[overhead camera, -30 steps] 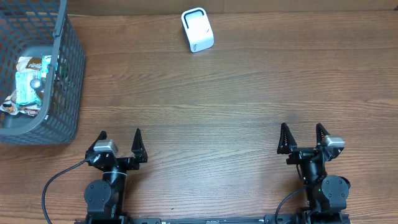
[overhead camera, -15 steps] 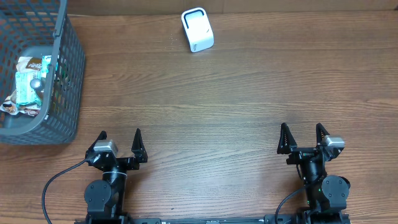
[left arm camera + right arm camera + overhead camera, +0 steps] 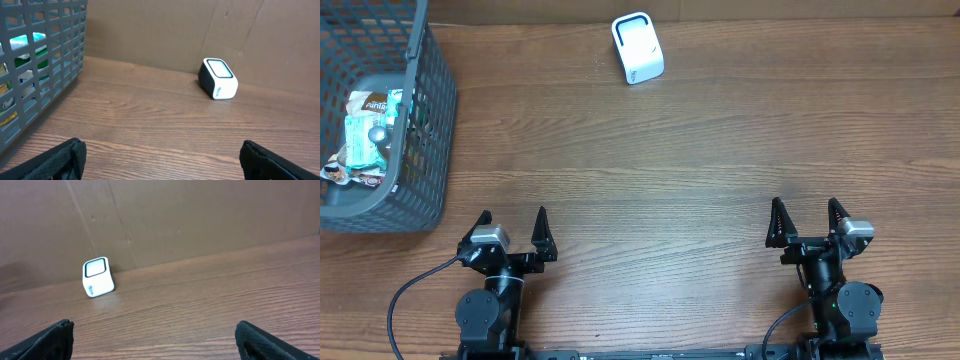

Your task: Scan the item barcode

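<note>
A white barcode scanner [image 3: 637, 48] with a dark window stands at the back of the wooden table; it also shows in the left wrist view, scanner [image 3: 218, 79], and the right wrist view, scanner [image 3: 97, 277]. Packaged items [image 3: 370, 130] lie inside a grey mesh basket [image 3: 420, 150] at the far left. My left gripper [image 3: 513, 222] rests open near the front edge, nothing between its fingers. My right gripper [image 3: 807, 216] also stands open and empty at the front right. Both are far from the scanner.
The basket wall [image 3: 40, 75] fills the left of the left wrist view. A brown cardboard backdrop [image 3: 200, 215] rises behind the table's far edge. Bare wood [image 3: 650, 180] lies between the grippers and the scanner.
</note>
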